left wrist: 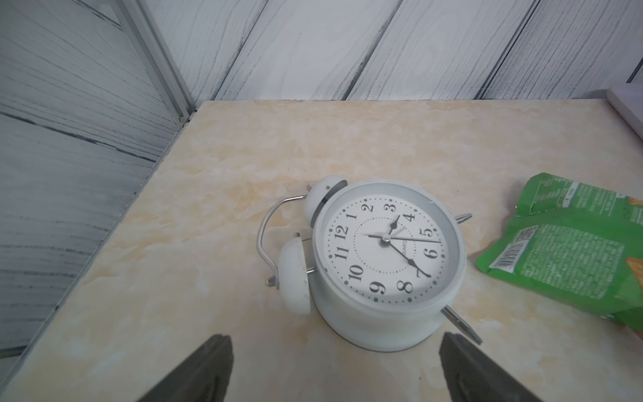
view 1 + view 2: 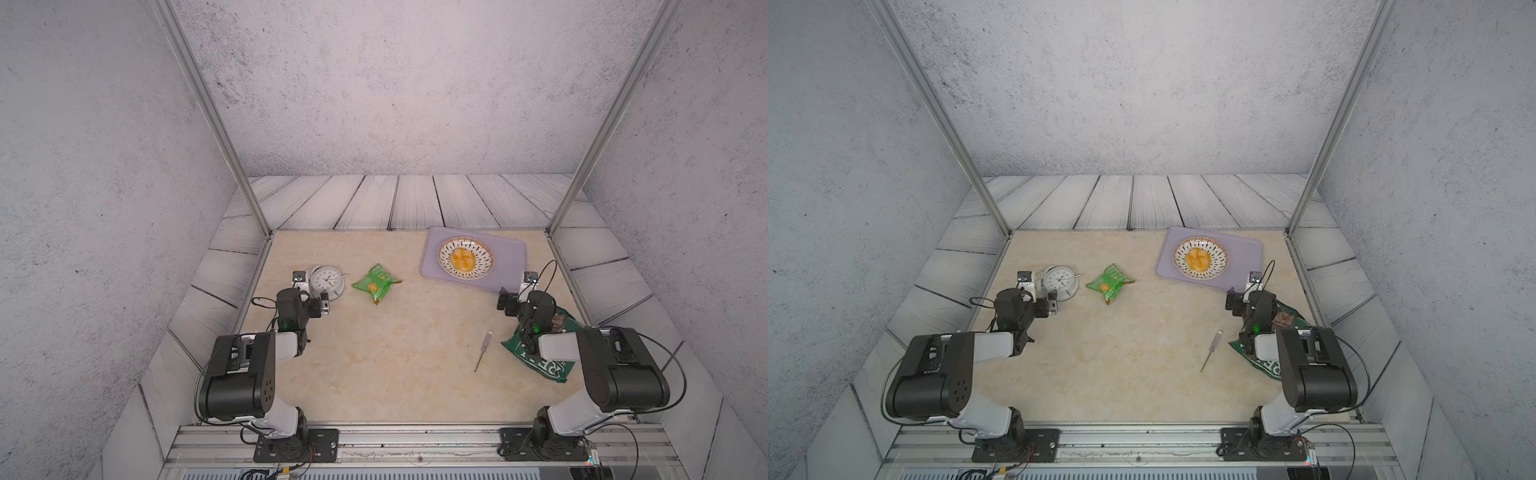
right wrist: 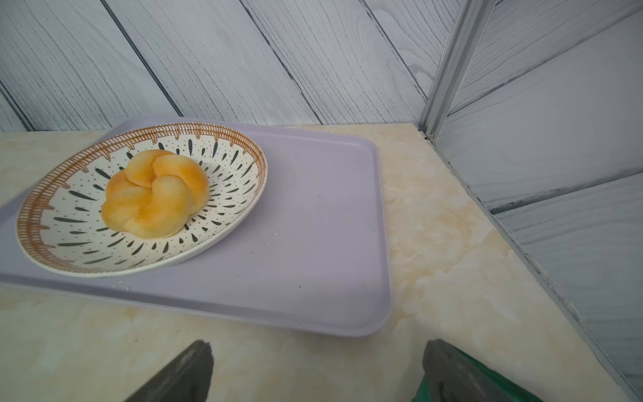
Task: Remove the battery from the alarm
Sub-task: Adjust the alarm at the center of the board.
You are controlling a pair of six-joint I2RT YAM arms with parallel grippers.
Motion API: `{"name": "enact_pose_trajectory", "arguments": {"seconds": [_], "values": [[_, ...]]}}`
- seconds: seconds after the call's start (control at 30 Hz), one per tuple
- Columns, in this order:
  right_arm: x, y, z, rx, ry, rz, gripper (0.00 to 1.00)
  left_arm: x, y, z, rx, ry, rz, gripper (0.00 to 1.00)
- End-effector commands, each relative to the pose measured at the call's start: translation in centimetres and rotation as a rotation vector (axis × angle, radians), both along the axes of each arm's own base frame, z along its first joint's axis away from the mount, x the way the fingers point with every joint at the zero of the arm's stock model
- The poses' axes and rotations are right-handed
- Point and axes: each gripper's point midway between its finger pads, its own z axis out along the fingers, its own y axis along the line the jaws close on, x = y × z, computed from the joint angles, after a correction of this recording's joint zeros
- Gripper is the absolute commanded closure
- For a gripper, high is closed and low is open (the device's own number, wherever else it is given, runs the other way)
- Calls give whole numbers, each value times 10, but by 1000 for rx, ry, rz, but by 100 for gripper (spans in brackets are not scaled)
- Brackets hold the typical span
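Bolted to the near rail, both arms reach out over the marble-look table (image 2: pixel 395 374) with jaws spread wide and nothing in them.

The left gripper (image 2: pixel 314 293) hangs just short of the alarm (image 2: pixel 327 280), which lies on its back near the table's left edge, dial up. In the left wrist view the alarm (image 1: pixel 386 257) sits between and just beyond the gripper's (image 1: pixel 334 348) two dark fingertips (image 1: pixel 215 351), bells and wire handle pointing toward the left wall; one metal leg comes close to a fingertip, though whether they touch cannot be told. Its back is pressed to the table and hidden – no battery shows in any view.

A green packet (image 2: pixel 376 284) lies just right of the alarm, apart from it.

The right gripper (image 2: pixel 514 294) hovers at the near right corner of a lilac tray (image 2: pixel 507 257); the right wrist view shows the gripper (image 3: pixel 320 351) open above bare table just short of the tray's (image 3: pixel 313 226) edge. On the tray stands a patterned dish (image 3: pixel 174 130) holding a knotted bun (image 3: pixel 155 195).

A screwdriver (image 2: pixel 483 349) lies alone toward the right – beside it, a dark green bag (image 2: pixel 536 365) is partly covered by the right arm.
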Motion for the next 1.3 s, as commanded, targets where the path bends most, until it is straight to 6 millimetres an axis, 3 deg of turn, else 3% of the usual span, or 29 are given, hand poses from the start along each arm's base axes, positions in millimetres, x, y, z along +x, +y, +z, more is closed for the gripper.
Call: {"name": "enact_pose_trajectory", "arguments": {"seconds": [0.0,0.4,0.53,0.7,0.8,0.9,1.03,1.2,1.27], "values": [[-1,-2,-1,-8,0,-13,1,1,-1,6,-3,-11,-2,1],[-1,-2,0,-9,-4,-17,1,1,-4,9,-1,-22,-18,1],[-1,-6,17,-11,-2,-40,1,2,-11,30,-15,-14,-51,1],[-13,-18,47,65,173,-172,1,-7,13,47,-150,238,191,1],[-19,1,63,202,260,-166,1,-16,5,51,-209,341,181,1],[-23,33,79,293,308,-81,1,-32,16,49,-231,463,282,0],[-27,79,105,238,311,80,1,-50,25,39,-280,610,319,5],[-32,119,118,164,292,203,1,-44,39,26,-332,684,308,18],[-33,131,117,164,294,242,1,-33,49,23,-388,691,293,31]]}}
